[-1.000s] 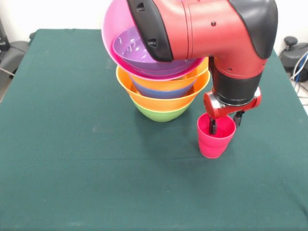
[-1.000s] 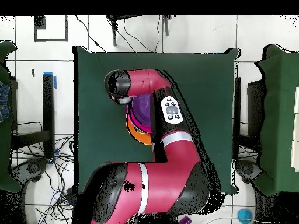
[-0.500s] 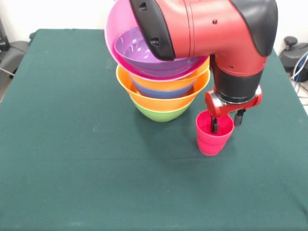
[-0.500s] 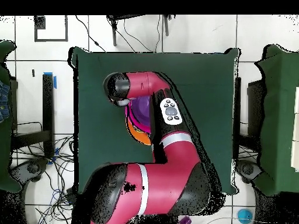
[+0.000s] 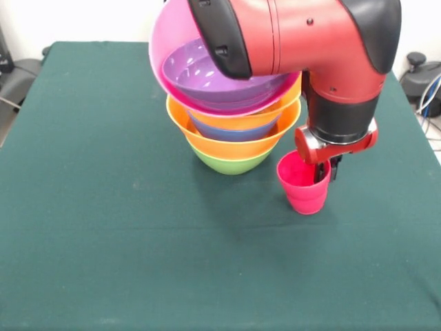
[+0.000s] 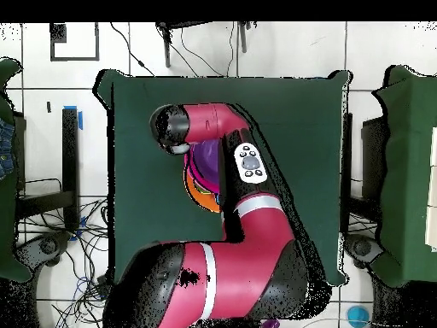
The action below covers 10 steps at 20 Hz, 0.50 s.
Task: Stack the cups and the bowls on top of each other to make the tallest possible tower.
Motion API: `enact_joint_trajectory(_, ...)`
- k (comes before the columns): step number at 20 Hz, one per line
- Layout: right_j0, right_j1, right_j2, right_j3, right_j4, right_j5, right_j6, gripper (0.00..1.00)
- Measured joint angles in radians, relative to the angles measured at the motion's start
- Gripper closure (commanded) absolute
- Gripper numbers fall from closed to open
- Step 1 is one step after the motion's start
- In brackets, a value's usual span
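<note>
The tower stands at the table's middle back in the front view: a green bowl [image 5: 231, 164] as base, an orange bowl [image 5: 185, 126], a blue bowl [image 5: 234, 132], a second orange rim, then a tilted pink bowl [image 5: 165, 41] holding a purple bowl [image 5: 200, 76]. Just right of it is a red cup [image 5: 302, 186], slightly tilted. My gripper [image 5: 326, 172] is shut on the cup's right rim, one finger inside and one outside. In the overhead view the arm covers the cup and most of the tower; only purple, pink and orange bowl [image 6: 198, 195] edges show.
The green-clothed table [image 5: 103, 207] fills the front view. My arm's upper link crosses over the tower's top right. Dark chairs [image 6: 401, 171] stand at both sides of the table in the overhead view, and cables lie on the floor.
My gripper has shifted a little upward, carrying the red cup with it. The tower has stayed where it was.
</note>
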Motion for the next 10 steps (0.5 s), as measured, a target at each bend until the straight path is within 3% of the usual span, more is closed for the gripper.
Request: enact_joint_trajectory(10,0.000,-0.013,-0.001,0.000,0.000,0.000,0.000,1.00)
